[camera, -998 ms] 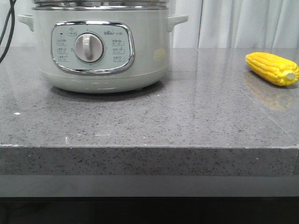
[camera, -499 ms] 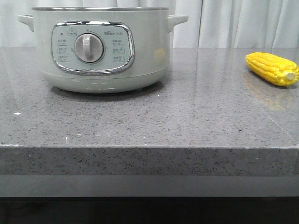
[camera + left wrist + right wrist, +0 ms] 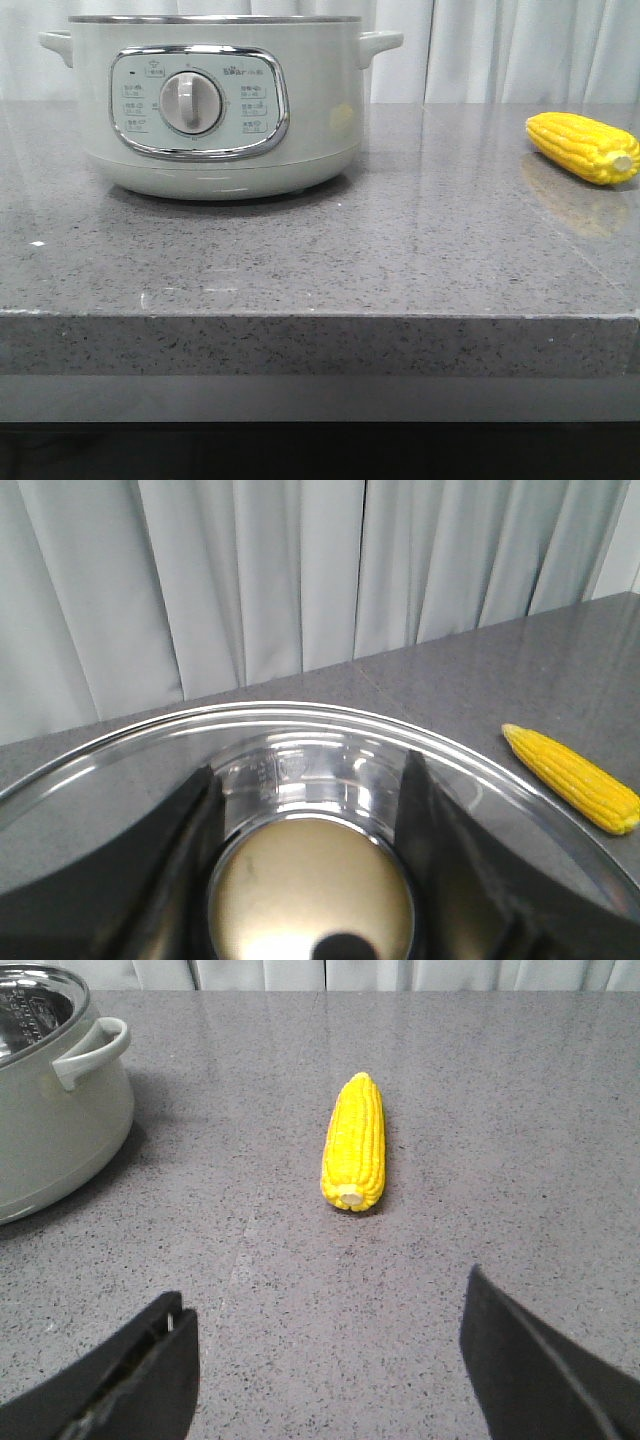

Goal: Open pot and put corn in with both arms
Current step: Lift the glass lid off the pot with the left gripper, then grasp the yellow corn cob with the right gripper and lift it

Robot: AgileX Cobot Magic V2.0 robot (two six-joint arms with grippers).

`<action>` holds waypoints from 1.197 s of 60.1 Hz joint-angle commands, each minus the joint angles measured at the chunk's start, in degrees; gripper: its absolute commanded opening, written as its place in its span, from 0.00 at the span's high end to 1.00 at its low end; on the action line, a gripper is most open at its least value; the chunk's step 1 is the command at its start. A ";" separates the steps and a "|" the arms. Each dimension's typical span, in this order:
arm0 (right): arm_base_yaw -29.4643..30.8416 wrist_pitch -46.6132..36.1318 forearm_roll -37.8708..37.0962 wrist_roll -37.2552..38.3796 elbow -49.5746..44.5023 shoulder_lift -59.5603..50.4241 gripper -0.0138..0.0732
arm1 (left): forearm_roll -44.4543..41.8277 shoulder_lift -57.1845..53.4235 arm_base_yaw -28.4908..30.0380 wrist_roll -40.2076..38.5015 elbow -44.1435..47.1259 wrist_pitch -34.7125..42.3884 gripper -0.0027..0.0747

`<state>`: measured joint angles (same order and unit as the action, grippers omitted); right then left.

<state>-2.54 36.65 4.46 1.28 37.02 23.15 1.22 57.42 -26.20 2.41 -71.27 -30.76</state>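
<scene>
Large round pale grey-green electric pot with side handles, chrome-framed panel and white dial: seated toward the left of the speckled grey stone tabletop, top already open, steel inner wall visible in the right wrist view. Clear glass steel-rimmed lid: off the pot, filling the left wrist view, pinched between the dark fingers of the left end effector, which looks closed on the lid's centre knob. Bright yellow corn cob with rows of kernels and a pale stub end: lying flat on the tabletop, well apart from the pot toward the right edge, untouched. Right end effector: open wide, both dark fingers spread low in its own view, nothing between them, hovering short of the cob. Key relation for the coming move: cob straight ahead of the right end effector, roughly centred between the fingers, long axis pointing almost directly along the approach line with the stub end nearest. Right arm clearly the nearer one; left arm occupied with the lid. Likely need: advance forward and down, closing across the cob's width rather than along its length. Risk judged: smooth rounded cob rolling sideways if pinched off-centre.
</scene>
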 commanded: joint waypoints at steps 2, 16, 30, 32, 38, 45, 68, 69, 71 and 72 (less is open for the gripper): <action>0.13 -4.47 0.11 -0.21 1.68 0.84 0.20 | 1.52 -7.41 -0.03 -0.66 3.77 7.89 0.71; 0.13 -3.67 0.19 -0.21 1.68 0.84 0.20 | 2.53 -20.46 -0.03 -0.66 16.32 7.89 0.71; 0.18 -2.94 0.24 -0.21 3.45 5.00 0.20 | 2.53 -24.22 -0.03 -0.66 20.24 7.89 0.71; 0.18 -2.86 0.24 -0.21 4.46 6.29 0.20 | 2.53 -24.22 -0.03 -0.66 20.24 7.89 0.71; 0.18 -2.23 0.10 -0.21 8.25 11.74 0.20 | 2.53 -24.22 -0.03 -0.66 20.34 7.89 0.71; 0.18 -0.25 0.06 -0.21 13.87 19.72 0.20 | 2.53 -24.22 -0.03 -0.66 20.34 7.89 0.71; 0.18 11.13 -2.94 -0.21 35.56 47.05 0.20 | 2.53 -24.22 -0.03 -0.66 20.34 7.89 0.71; 0.18 11.66 -3.37 -0.21 36.33 48.49 0.20 | 2.53 -24.22 -0.03 -0.66 20.34 7.89 0.71; 0.18 12.34 -4.00 -0.21 38.29 50.38 0.20 | 2.53 -24.22 -0.03 -0.66 20.34 7.89 0.71; 0.18 12.83 -4.46 -0.21 39.06 51.31 0.20 | 2.53 -24.22 -0.03 -0.66 20.34 7.89 0.71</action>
<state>-2.54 50.04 2.41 1.28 70.62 71.26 3.18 33.49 -26.20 2.22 -48.67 -31.43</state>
